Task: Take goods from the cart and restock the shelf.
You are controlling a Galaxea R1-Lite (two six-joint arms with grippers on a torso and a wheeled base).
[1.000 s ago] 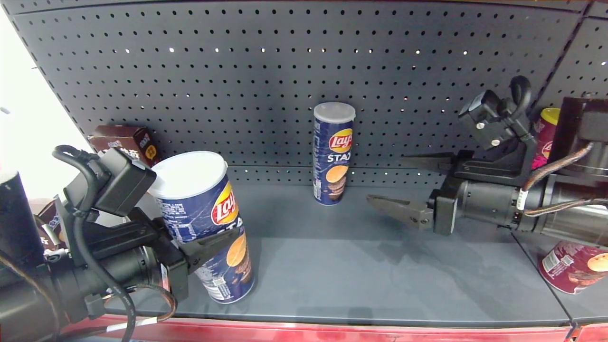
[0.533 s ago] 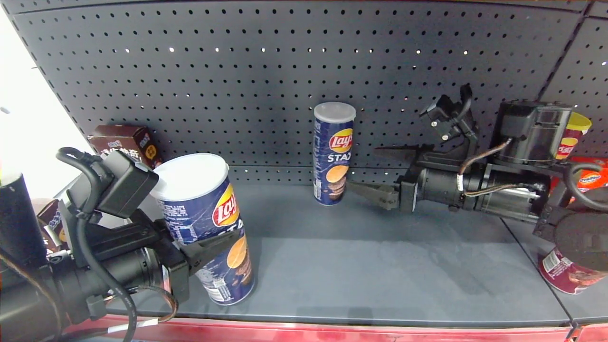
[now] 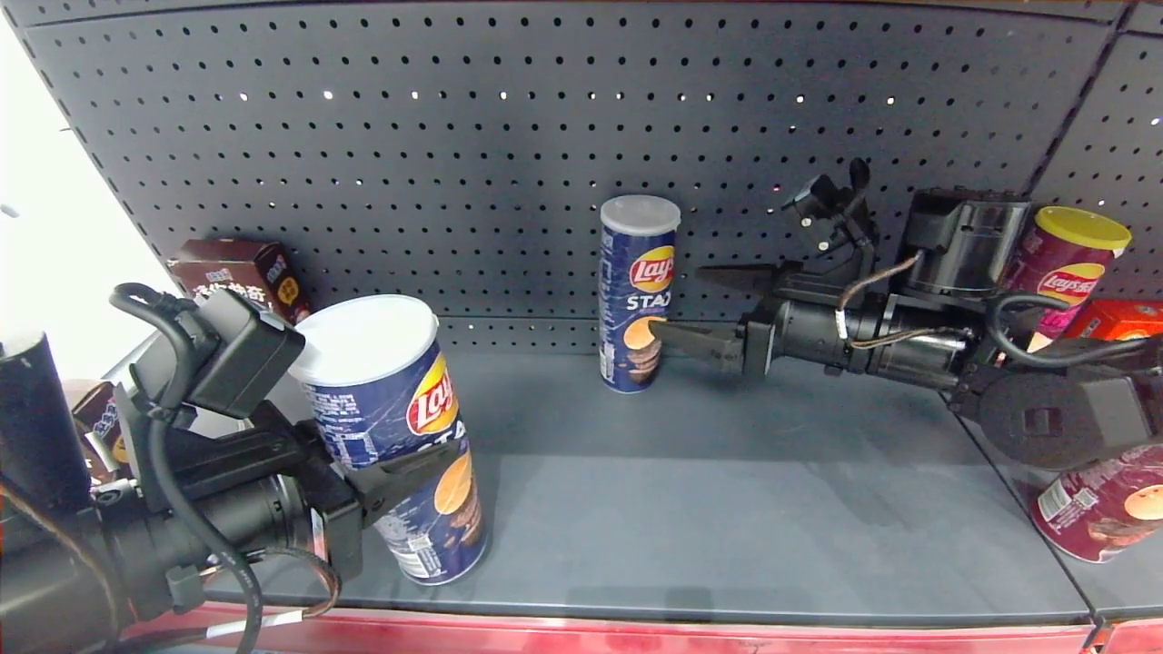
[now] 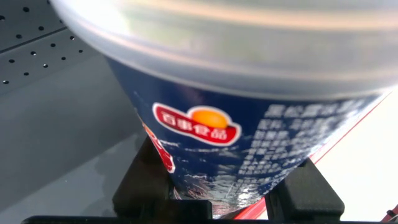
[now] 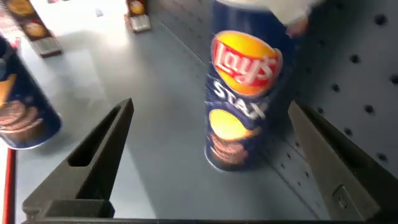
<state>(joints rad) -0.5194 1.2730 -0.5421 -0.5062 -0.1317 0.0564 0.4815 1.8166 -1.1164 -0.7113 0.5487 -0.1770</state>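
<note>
- Jaws of the left gripper [image 3: 386, 454] are clamped on a blue chip can [image 3: 427, 404]. The can has its white lid up and leans slightly, with its base by the red front edge of the shelf [image 3: 727, 509].
- Jaws of the right gripper [image 3: 677, 302] are spread apart, pointing at a second blue chip can [image 3: 638, 291] but still short of it. It stands upright at the back of the shelf, just before the pegboard [image 3: 545, 118]. The right wrist view shows a gap on both sides of it.
- At the back left sits a brown box [image 3: 241, 268].
- Beyond the right arm stands a yellow-lidded purple can [image 3: 1068, 263], and a purple can [image 3: 1099, 509] stands upright at the front right.
</note>
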